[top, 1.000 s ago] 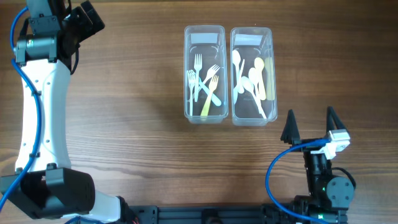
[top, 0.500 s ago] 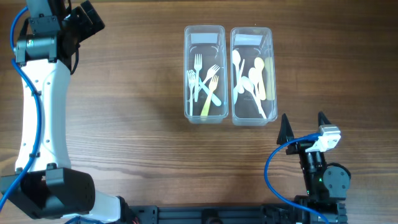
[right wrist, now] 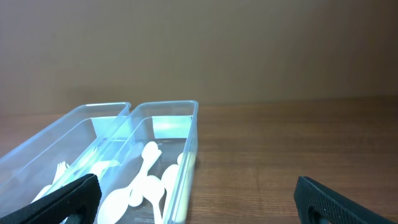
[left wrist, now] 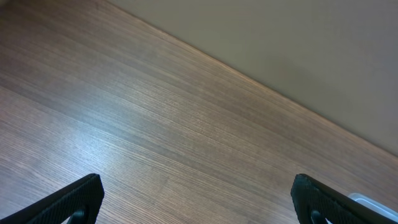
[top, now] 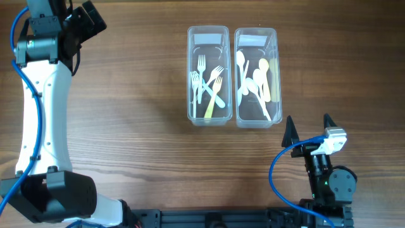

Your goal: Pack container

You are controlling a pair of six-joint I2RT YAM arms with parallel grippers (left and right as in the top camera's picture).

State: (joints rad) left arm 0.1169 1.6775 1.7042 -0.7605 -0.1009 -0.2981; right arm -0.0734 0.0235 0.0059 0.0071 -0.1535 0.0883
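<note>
Two clear plastic containers stand side by side at the table's upper middle. The left container [top: 207, 111] holds several forks [top: 208, 83]. The right container [top: 257, 120] holds several spoons [top: 255, 82]; it also shows in the right wrist view [right wrist: 186, 155] with the spoons [right wrist: 146, 180]. My right gripper [top: 310, 128] is open and empty, just below and right of the spoon container. My left gripper [top: 85, 19] is at the far upper left; in its wrist view [left wrist: 199, 202] it is open over bare wood.
The wooden table [top: 126, 139] extends around the containers. The left arm's white link [top: 41, 107] runs down the left side. A blue cable [top: 278, 171] loops by the right arm's base at the front edge.
My right gripper moved slightly left and toward the front edge between one second ago and half a second ago, then stayed still. The left arm and the containers have not moved.
</note>
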